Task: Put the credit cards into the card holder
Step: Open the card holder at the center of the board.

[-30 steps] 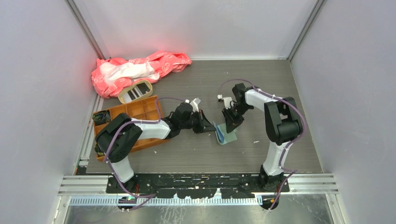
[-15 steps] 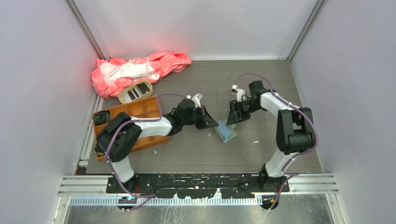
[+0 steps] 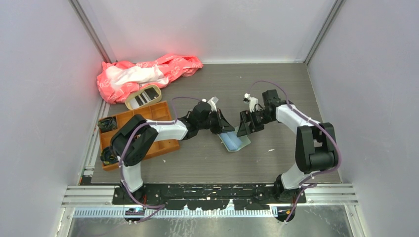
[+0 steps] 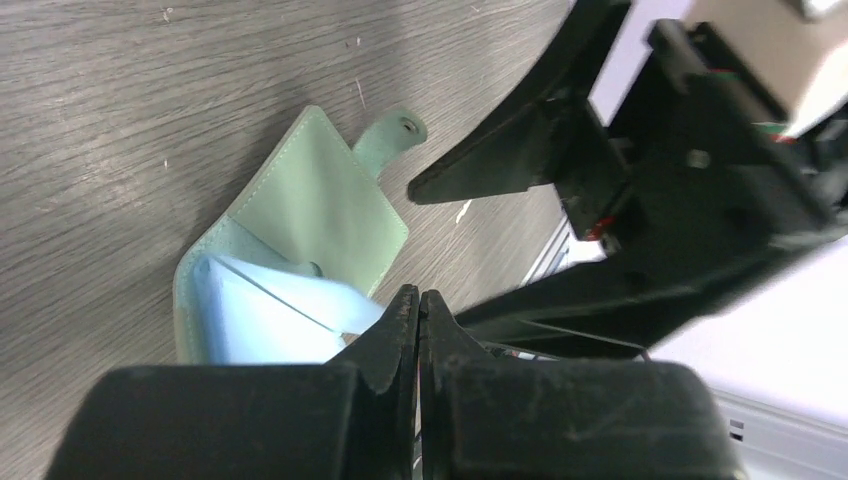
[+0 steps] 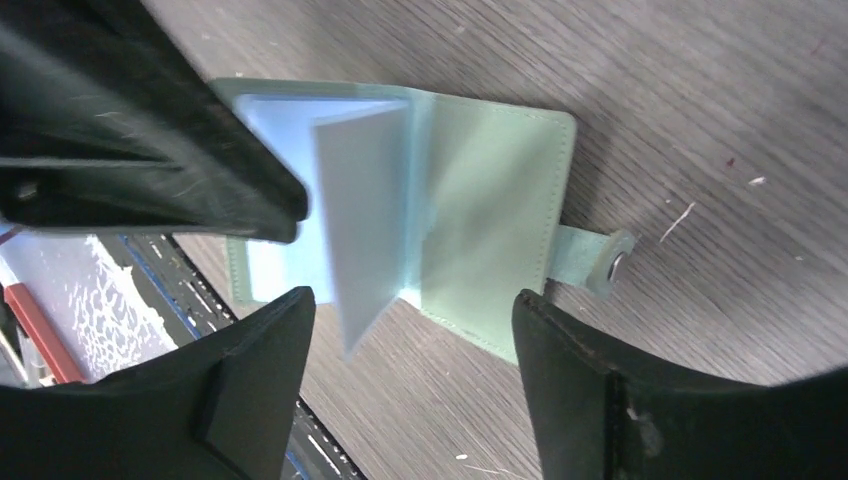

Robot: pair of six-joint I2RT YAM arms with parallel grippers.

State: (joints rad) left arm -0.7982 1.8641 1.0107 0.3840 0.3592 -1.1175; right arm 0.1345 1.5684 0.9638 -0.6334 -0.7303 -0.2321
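Observation:
The card holder [image 3: 234, 141] lies open on the table, sage-green with pale blue pockets [image 5: 360, 220] fanned up and its snap tab [image 5: 605, 262] sticking out. My left gripper [image 3: 227, 128] is shut with nothing seen between its jaws. Its tip [image 4: 418, 300] is at the holder's left edge, over the blue pockets. My right gripper [image 3: 243, 129] stands open just above the holder's far side, its fingers [image 5: 250, 380] astride the pockets and holding nothing. Dark and pale credit cards [image 3: 145, 97] lie in a beige tray at the back left.
The beige tray's rim [image 3: 129, 102] touches an orange compartment tray [image 3: 159, 148] under my left arm. A pink plastic bag [image 3: 148, 74] lies crumpled at the back left. Grey walls enclose the table on three sides.
My right gripper has opened wide and risen a little. The card holder has gone from propped up to lying open and flat. My left gripper has slid right to its edge.

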